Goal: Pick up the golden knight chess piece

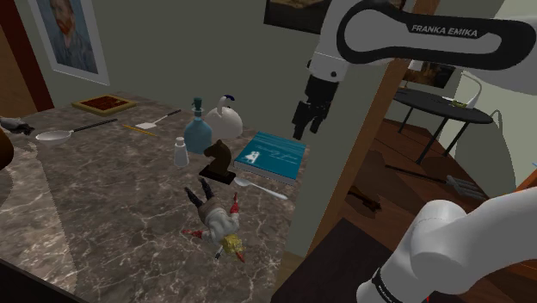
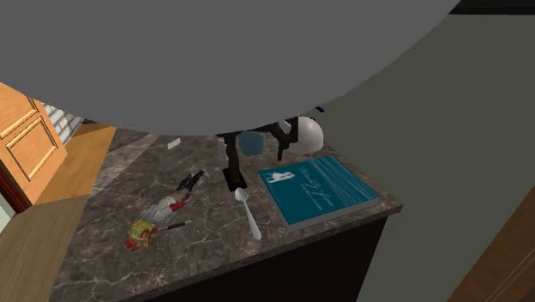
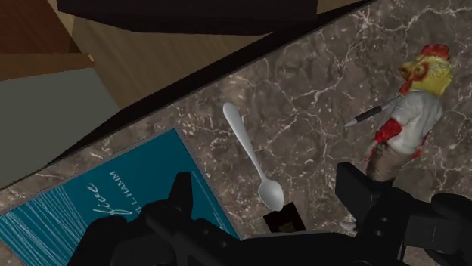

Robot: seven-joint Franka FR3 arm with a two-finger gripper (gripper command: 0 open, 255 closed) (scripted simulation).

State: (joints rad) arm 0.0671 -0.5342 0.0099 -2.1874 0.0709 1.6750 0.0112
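Observation:
The knight chess piece (image 1: 219, 161) looks dark brown here. It stands upright on the marble table (image 1: 103, 207), between a teal book (image 1: 274, 155) and a white shaker (image 1: 181, 153). In the second exterior view the knight (image 2: 230, 168) rises beside the book (image 2: 317, 189), its top hidden by a large grey shape. My gripper (image 1: 303, 122) hangs in the air above the book, to the right of the knight and well clear of it. In the wrist view the gripper (image 3: 266, 187) is open and holds nothing. The knight's base (image 3: 284, 221) shows low between the fingers.
A spoon (image 1: 262, 189) lies by the knight's base near the table edge. A rooster figure (image 1: 219, 225) lies on its side in front of the knight. Behind it stand a blue bottle (image 1: 198, 129) and a white teapot (image 1: 225, 114). A spatula (image 1: 155, 123) and a ladle (image 1: 60, 133) lie farther back.

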